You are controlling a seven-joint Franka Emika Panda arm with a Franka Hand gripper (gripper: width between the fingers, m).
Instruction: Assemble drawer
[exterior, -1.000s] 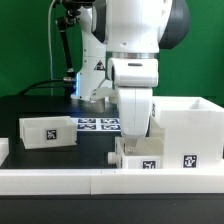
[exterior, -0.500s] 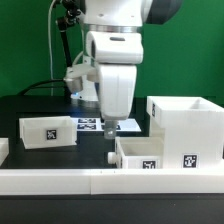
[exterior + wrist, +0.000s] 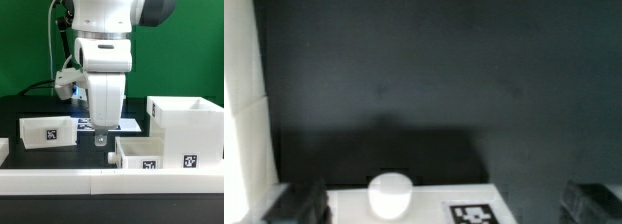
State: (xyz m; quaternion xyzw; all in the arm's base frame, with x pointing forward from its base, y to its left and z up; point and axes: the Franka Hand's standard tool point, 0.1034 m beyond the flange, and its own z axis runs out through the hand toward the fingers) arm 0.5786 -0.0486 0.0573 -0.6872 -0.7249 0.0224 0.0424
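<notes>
The drawer's large boxy housing [image 3: 188, 122] stands at the exterior view's right. One small open-top tray [image 3: 150, 153] lies just left of it against the border wall. The other tray [image 3: 48, 131] sits at the left. My gripper [image 3: 100, 140] hangs just above the black table between the two trays, a little left of the near tray and touching nothing. In the wrist view my gripper [image 3: 446, 205] is open and empty. Its dark fingers [image 3: 303, 201] stand wide apart on either side of a white tray face [image 3: 420, 205] with a round knob [image 3: 390, 192] and a tag.
The low white border wall [image 3: 70, 180] runs along the table's front, and a white strip [image 3: 240, 100] edges the wrist view. The marker board [image 3: 118, 125] lies behind my gripper. Cables and a stand are at the back left.
The arm has moved from over the near tray toward the exterior view's left. The gripper now hangs over the bare table. The tray stays beside the housing.
</notes>
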